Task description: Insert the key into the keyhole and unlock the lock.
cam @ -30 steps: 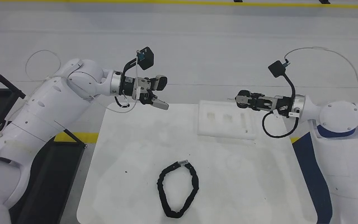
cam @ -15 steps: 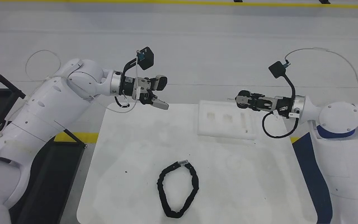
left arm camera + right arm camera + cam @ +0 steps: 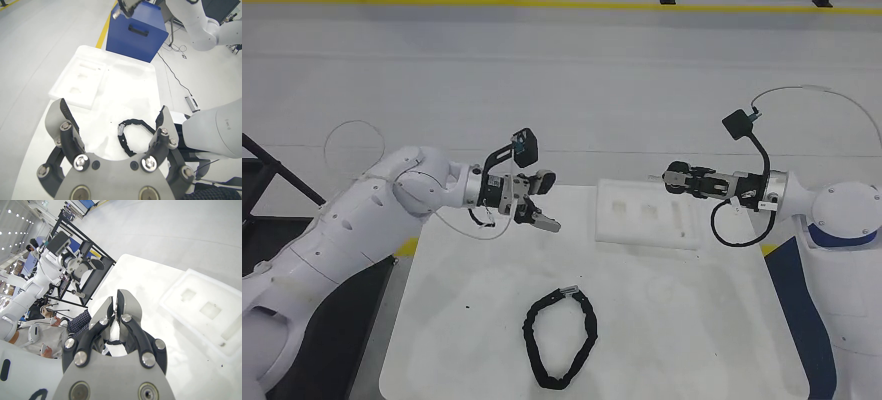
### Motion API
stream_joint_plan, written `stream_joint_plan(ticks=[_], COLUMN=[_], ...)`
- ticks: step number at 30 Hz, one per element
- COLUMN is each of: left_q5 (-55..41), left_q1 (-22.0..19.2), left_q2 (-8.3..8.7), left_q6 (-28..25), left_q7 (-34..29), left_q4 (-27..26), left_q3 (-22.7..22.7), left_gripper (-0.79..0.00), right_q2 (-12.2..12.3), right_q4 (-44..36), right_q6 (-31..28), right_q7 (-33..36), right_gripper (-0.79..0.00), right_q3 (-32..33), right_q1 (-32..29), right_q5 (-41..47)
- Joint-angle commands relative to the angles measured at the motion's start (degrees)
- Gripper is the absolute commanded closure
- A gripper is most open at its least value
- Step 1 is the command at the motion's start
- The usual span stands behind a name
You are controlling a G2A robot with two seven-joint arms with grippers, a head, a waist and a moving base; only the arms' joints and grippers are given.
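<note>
Black chain lock (image 3: 560,340) on white table (image 3: 462,330); left gripper (image 3: 112,104) spread wide, right gripper (image 3: 114,298) pinching key (image 3: 115,15).

Cloth, foam and bare metal on a smooth, glossy white table (image 3: 472,300).
The lock (image 3: 136,122) wears a matt black woven cloth sleeve, ending in a dull grey metal end piece (image 3: 121,130). Beyond the lock, the tray (image 3: 75,79) is white foam, matt and faintly grainy. The left tool (image 3: 113,106) is brushed metal with black ribbed rubber pads (image 3: 69,115); the right tool (image 3: 114,298) looks the same and nips a thin metal key (image 3: 114,309).
</note>
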Motion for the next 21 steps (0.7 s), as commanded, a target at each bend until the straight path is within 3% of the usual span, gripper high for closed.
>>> stream_joint_plan(ticks=[1, 11, 21], left_q5=[1.0, 8.4, 25.4], left_q1=[2.5, 11.1, 17.0], left_q2=[0.25, -0.22, -0.66], left_q6=[0.2, 0.9, 2.3], left_q7=[0.8, 3.8, 12.5], left_q4=[-1.3, -3.3, -2.5], left_q3=[0.1, 1.1, -0.6], left_gripper=[-0.785, -0.785, -0.785], right_q2=[0.0, 0.0, 0.0], right_q4=[0.0, 0.0, 0.0], right_q6=[0.0, 0.0, 0.0], right_q7=[0.0, 0.0, 0.0], right_gripper=[0.000, 0.000, 0.000], right_q3=[0.0, 0.0, 0.0], right_q1=[0.0, 0.0, 0.0], right_q5=[0.0, 0.0, 0.0])
